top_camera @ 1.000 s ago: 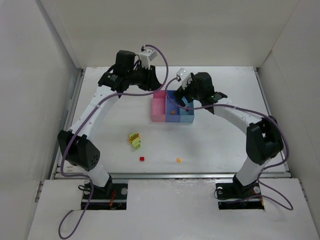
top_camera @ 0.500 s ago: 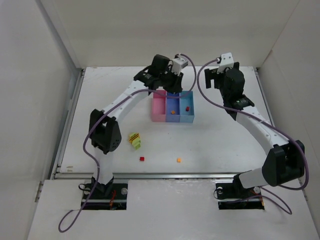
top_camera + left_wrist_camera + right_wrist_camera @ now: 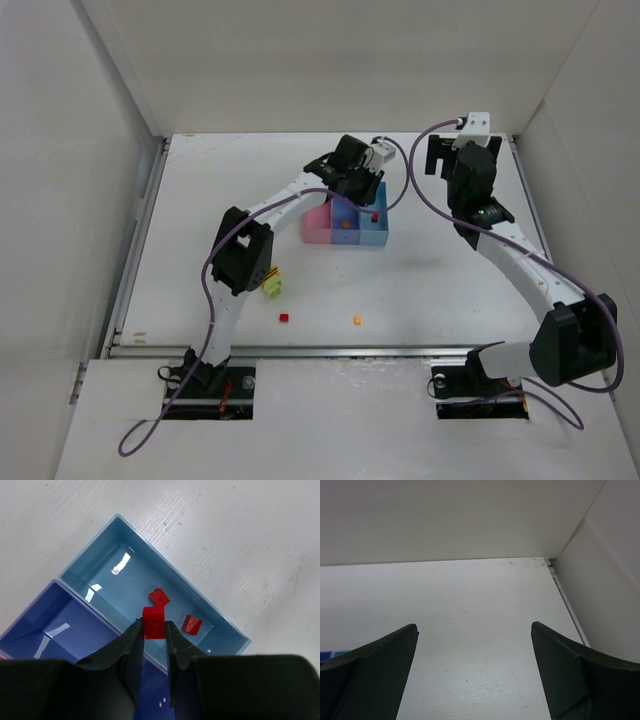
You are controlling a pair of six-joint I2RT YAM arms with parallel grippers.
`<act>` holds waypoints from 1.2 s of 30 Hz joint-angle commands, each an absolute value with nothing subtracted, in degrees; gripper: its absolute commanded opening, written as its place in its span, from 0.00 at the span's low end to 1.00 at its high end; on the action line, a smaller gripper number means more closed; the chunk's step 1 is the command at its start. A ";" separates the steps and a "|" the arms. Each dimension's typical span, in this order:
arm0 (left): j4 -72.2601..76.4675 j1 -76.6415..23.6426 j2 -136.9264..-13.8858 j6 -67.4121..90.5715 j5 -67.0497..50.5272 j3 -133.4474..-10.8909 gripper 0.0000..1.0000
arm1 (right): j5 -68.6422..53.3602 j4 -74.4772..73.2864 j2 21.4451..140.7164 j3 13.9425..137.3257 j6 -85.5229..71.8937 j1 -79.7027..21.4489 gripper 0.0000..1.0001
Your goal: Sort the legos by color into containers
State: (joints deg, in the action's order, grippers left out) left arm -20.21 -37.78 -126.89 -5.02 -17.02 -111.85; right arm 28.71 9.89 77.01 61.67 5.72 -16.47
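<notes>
Left tool [image 3: 154, 630] clenched on red brick [image 3: 153, 621] over light blue bin [image 3: 92, 555], frame centre. Right tool [image 3: 473, 626] released; bench [image 3: 470, 595] edge upper right.

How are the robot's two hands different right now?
The left end effector is shut on a red lego; the right end effector is wide open and empty. The left hangs over the light blue bin; the right faces only the table. Both are dark.

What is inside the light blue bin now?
Two loose red bricks lie in the bin; a third brick is pinched in the left end effector above it. The fingers cover part of its floor.
</notes>
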 commanded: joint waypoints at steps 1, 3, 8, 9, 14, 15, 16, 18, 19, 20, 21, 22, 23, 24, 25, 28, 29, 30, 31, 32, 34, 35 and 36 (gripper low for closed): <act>-17.32 -38.40 -124.01 -6.32 -15.82 -111.54 0.06 | 29.44 13.01 75.50 61.00 3.78 -16.00 1.00; -17.31 -38.41 -124.01 -6.33 -16.44 -111.53 0.12 | 29.44 13.01 75.50 60.39 3.78 -16.00 1.00; -17.31 -38.94 -124.01 -6.86 -16.35 -111.01 0.36 | 29.44 13.01 73.66 59.85 3.78 -16.00 1.00; -17.31 -38.94 -124.01 -6.86 -16.35 -111.01 0.39 | 30.05 13.01 73.04 59.85 3.78 -16.00 1.00; -18.54 -38.94 -123.49 -6.86 -15.82 -110.39 0.60 | 30.06 13.01 71.11 59.33 3.78 -16.00 1.00; -19.07 -38.94 -123.49 -6.86 -15.82 -110.39 0.60 | 30.06 13.01 70.49 59.33 3.78 -16.00 1.00; -19.07 -38.94 -122.96 -6.86 -15.12 -110.39 0.60 | 30.06 13.01 70.49 59.33 3.78 -16.00 1.00; -19.68 -38.94 -121.57 -6.33 -15.12 -111.09 0.60 | 29.44 13.01 68.48 58.80 1.86 -16.00 1.00; -19.69 -38.94 -121.03 -5.72 -15.12 -111.79 0.60 | 29.44 13.01 67.86 58.80 0.89 -16.00 1.00; -19.69 -38.94 -120.24 -5.71 -15.12 -111.80 0.60 | 29.44 13.01 67.24 58.80 0.10 -16.00 1.00; -19.69 -38.94 -118.58 -5.71 -15.12 -112.41 0.60 | 28.92 13.01 66.54 58.80 -0.43 -16.00 1.00; -20.21 -38.94 -117.61 -5.19 -15.12 -112.41 0.60 | 28.05 13.01 64.97 58.80 -0.44 -16.00 1.00; -20.21 -38.94 -116.64 -5.19 -15.12 -112.41 0.60 | 25.34 13.01 63.99 58.80 -0.44 -16.00 1.00; -20.82 -38.94 -115.59 -5.19 -15.12 -112.41 0.60 | 23.40 13.01 62.94 58.19 -0.44 -16.00 1.00; -21.35 -38.94 -113.58 -5.19 -15.12 -112.41 0.62 | 21.03 13.01 62.06 58.18 0.26 -16.00 1.00; -23.73 -38.07 -109.18 -4.49 -14.24 -110.67 0.63 | 8.39 12.22 58.98 56.87 1.93 -16.00 1.00; -24.25 -37.36 -107.86 -4.48 -13.54 -109.61 0.63 | 5.13 11.09 58.45 56.87 1.93 -16.00 1.00; -24.26 -36.57 -106.45 -3.61 -12.93 -108.47 0.63 | 0.40 6.98 58.45 56.87 1.93 -16.00 1.00; -24.26 -35.78 -104.96 -3.08 -12.92 -107.24 0.63 | 0.35 3.99 58.45 58.34 1.93 -17.56 1.00; -24.78 -34.03 -101.98 -3.08 -12.22 -104.62 0.63 | 1.13 0.74 59.06 59.23 1.93 -19.41 1.00; -24.79 -32.35 -98.81 -3.08 -9.85 -102.05 0.65 | 5.85 -10.07 61.78 61.08 1.93 -27.63 1.00; -24.79 -31.47 -95.83 -3.08 -8.71 -99.78 0.67 | 7.45 -13.85 63.09 63.26 1.41 -30.73 1.00; -25.39 -29.81 -94.41 -3.77 -7.31 -98.80 0.67 | 8.34 -17.54 66.06 64.41 0.10 -33.63 1.00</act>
